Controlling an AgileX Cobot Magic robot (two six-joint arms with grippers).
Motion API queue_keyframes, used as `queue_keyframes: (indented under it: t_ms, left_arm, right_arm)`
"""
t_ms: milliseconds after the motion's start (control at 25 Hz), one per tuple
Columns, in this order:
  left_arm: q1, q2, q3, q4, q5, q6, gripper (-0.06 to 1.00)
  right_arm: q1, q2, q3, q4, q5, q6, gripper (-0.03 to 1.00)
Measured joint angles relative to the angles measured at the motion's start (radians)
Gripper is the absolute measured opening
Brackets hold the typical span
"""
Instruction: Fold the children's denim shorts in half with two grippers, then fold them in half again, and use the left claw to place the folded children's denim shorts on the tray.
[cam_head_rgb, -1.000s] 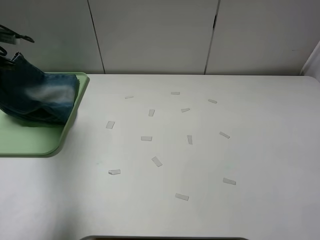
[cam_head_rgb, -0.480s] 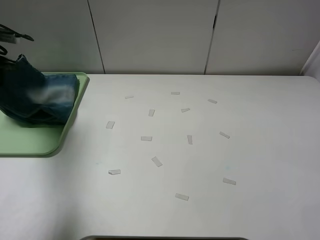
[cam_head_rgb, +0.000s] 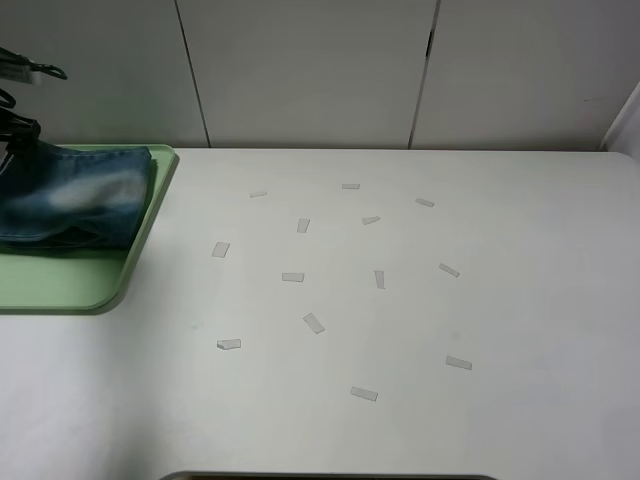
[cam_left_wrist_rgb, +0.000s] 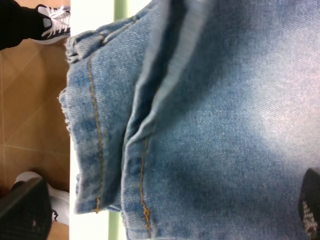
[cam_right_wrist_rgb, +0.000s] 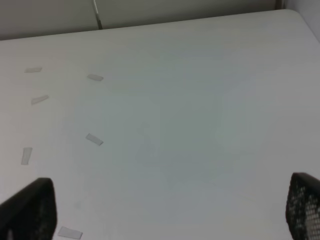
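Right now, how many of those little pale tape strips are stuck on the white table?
13 tape strips, scattered across the table: from the back row near the wall to the front one. None sit by the tray; the shorts may hide more.

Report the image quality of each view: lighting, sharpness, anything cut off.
Exterior high: even, soft light, sharp; the denim shorts and tray are cropped by the frame edge. Left wrist: denim weave crisp and close, filling the frame. Right wrist: the table looks flat and washed out, right gripper fingertips dark and blurred.
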Motion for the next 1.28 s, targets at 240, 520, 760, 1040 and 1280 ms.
queue_keyframes:
  t_ms: [240,520,760,1040,1280]
  left_arm:
    - [0.0,-0.002,0.0,-0.05,0.006,0.0,0.99]
    - [0.0,-0.054,0.0,-0.135,0.104,0.0,0.99]
    - [0.0,-0.18,-0.002,-0.146,0.231,0.0,0.99]
    - [0.0,-0.318,-0.003,-0.169,0.354,-0.001,0.99]
    - [0.0,-0.425,0.026,-0.225,0.355,-0.001,0.99]
  right_arm:
    - [0.0,0.0,0.0,0.0,0.0,0.0,0.69]
    - [0.0,0.0,0.0,0.0,0.0,0.0,0.69]
    - [0.0,0.0,0.0,0.0,0.0,0.0,0.69]
    - [0.0,0.0,0.0,0.0,0.0,0.0,0.69]
    - [0.0,0.0,0.0,0.0,0.0,0.0,0.69]
